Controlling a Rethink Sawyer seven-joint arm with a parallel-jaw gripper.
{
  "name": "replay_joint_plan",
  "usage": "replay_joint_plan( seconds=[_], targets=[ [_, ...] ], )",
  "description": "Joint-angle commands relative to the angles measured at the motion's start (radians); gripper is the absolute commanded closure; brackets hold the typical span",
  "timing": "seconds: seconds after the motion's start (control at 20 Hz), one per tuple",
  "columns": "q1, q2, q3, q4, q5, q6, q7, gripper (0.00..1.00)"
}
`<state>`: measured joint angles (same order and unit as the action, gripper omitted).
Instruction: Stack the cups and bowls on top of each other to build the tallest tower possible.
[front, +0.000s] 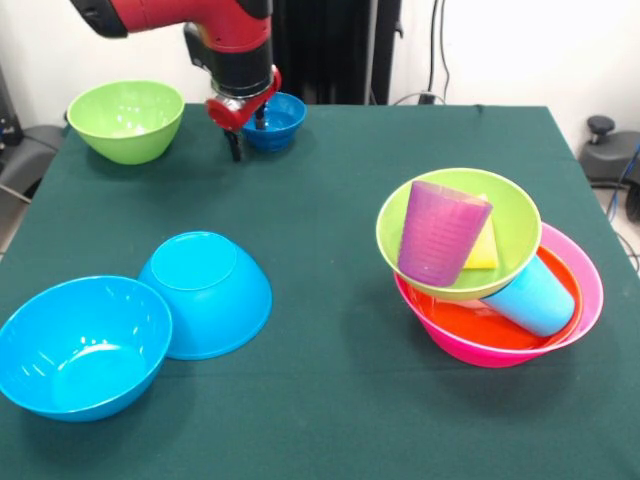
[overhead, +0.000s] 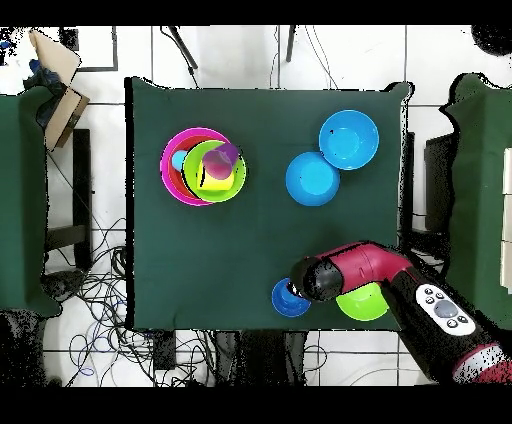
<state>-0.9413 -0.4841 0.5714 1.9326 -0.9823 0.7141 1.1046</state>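
Note:
The tower stands at the right: a large pink bowl (front: 590, 280) holds an orange bowl (front: 460, 325) and a light blue cup (front: 535, 295) lying on its side. A tilted lime green bowl (front: 510, 215) rests on them. In it are a tilted upright purple cup (front: 440, 232) and a yellow sponge (front: 483, 250). My gripper (front: 249, 137) is open at the far side. It straddles the left rim of the small dark-blue bowl (front: 280, 120), one finger inside and one outside. The overhead view shows this bowl (overhead: 283, 300) partly under the arm.
A second lime green bowl (front: 125, 120) stands at the far left, close to the gripper. Two bright blue bowls are at the near left: one upright (front: 80, 345), and one overturned (front: 210, 295) beside it.

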Motion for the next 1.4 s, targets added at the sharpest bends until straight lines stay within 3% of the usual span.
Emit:
replay_joint_plan(
  seconds=[0.05,0.6,1.0,1.4],
  targets=[
    [-0.023,-0.013,-0.056,0.021,-0.08,-0.062,-0.03,0.0],
    [-0.045,-0.006,-0.089,0.037,-0.103,-0.08,-0.033,0.0],
    [-0.128,-0.04,-0.106,0.082,-0.111,-0.077,-0.081,0.0],
    [-0.231,-0.055,-0.068,0.11,-0.114,-0.076,-0.147,0.0]
  ],
)
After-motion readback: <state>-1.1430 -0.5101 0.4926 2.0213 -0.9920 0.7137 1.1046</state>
